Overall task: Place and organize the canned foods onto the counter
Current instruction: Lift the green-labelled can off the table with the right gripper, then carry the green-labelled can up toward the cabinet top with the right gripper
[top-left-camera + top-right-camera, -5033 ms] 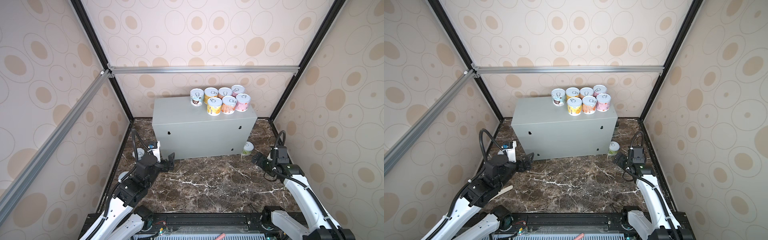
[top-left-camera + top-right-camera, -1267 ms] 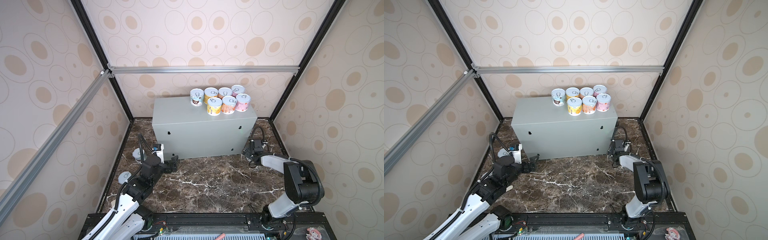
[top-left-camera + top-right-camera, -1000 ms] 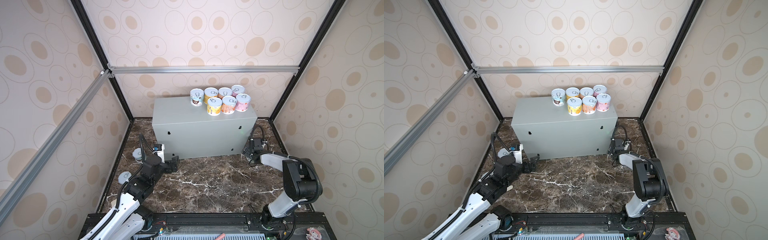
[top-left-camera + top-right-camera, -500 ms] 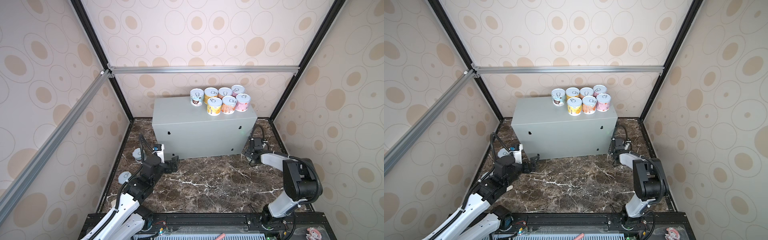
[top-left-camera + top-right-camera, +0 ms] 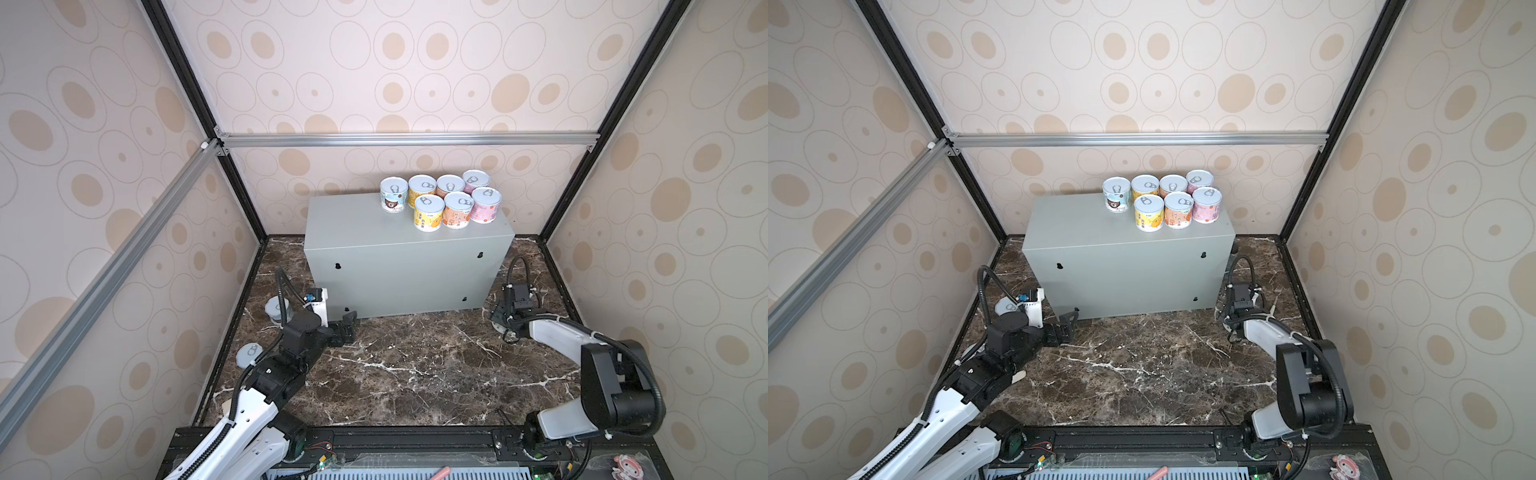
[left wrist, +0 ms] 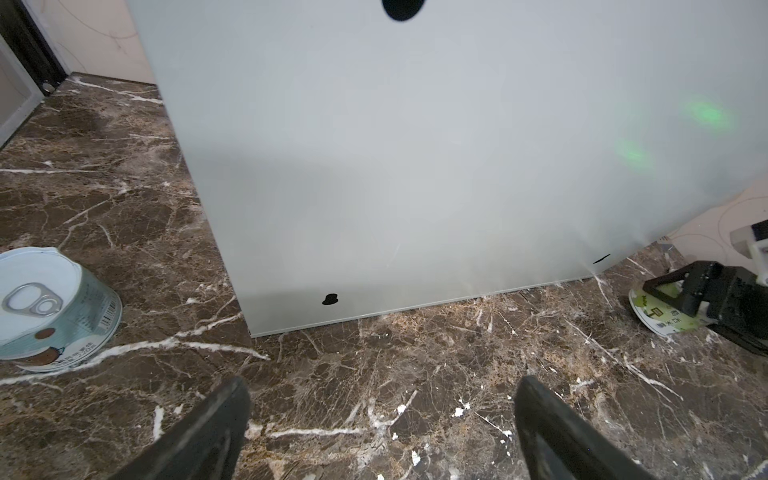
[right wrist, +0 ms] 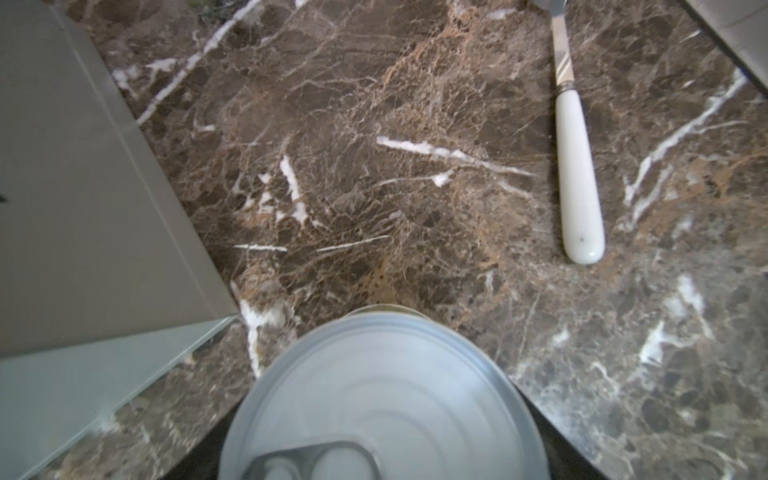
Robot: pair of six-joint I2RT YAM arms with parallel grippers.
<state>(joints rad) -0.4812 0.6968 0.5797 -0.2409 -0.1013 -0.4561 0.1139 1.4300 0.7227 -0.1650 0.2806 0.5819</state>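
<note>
Cans are waiting in three spots. Two cans (image 5: 249,355) are sitting on the brown marble (image 5: 415,365) at the far left, and your left pincer (image 6: 382,386) is hanging wide and empty near them. Seven cans (image 5: 440,203) are standing in two rows on the grey tabletop (image 5: 353,220). By its right corner, your right pincer (image 5: 503,319), open a moment ago, is now squeezing the green can (image 6: 656,316). You are getting ready to lift it up, I think.
</note>
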